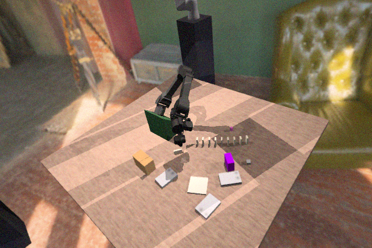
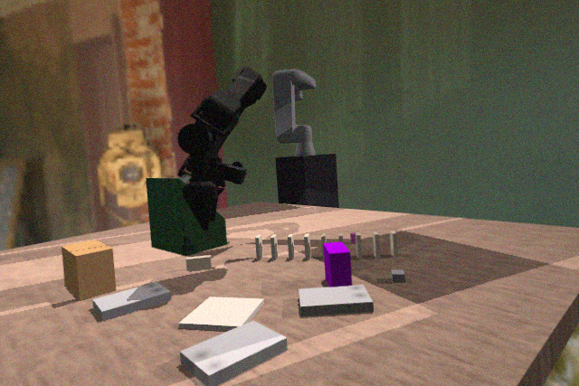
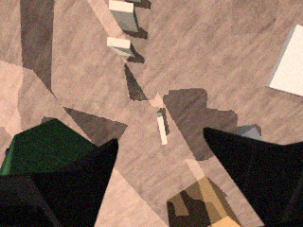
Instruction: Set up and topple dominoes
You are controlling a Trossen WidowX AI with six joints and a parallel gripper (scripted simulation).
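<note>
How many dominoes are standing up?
9, in one row, from the end domino near the open tool to the far one. Another domino lies flat below the tool.

Your arm [image 1: 183, 89] folds at the elbow high up and drops steeply toward the counter [image 1: 270, 161]. Your end effector [image 1: 179, 141] points down and hangs above the surface, its fingers spread wide apart with nothing held between them.
</note>
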